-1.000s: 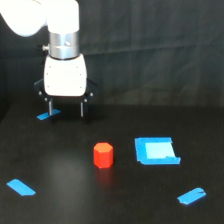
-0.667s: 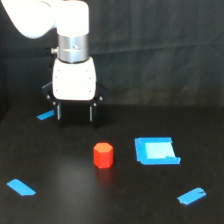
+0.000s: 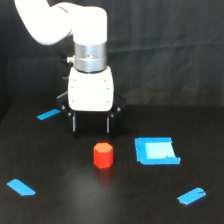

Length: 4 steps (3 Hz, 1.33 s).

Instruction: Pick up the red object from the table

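Note:
The red object (image 3: 103, 155) is a small red-orange stubby prism with a faceted top, standing on the black table (image 3: 60, 205) near the middle of the exterior view. My gripper (image 3: 91, 128) hangs from the white arm just behind and slightly to the exterior view's left of it. The two dark fingers (image 3: 75, 122) are spread apart with nothing between them, their tips low near the table. The gripper does not touch the red object.
A blue square patch (image 3: 155, 150) lies at the exterior view's right of the red object. Blue tape strips lie at the back left (image 3: 48, 114), front left (image 3: 21, 187) and front right (image 3: 192, 195). A black curtain hangs behind.
The arm has moved toward the exterior view's right and nearer to the red object, and appears larger in the frame. The red object has not moved.

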Tool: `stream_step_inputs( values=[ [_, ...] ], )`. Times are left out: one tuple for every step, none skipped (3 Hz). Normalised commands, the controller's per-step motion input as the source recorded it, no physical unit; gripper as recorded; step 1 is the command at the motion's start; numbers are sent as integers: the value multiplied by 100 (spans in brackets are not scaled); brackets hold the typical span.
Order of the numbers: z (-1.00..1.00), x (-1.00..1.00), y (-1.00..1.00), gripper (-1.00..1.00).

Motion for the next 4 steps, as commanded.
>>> stream_step_inputs(
  values=[
    [-6, 36, -100, 100],
    [-6, 34, -94, 100],
    [-8, 15, -77, 100],
    [-9, -8, -52, 66]
  ],
)
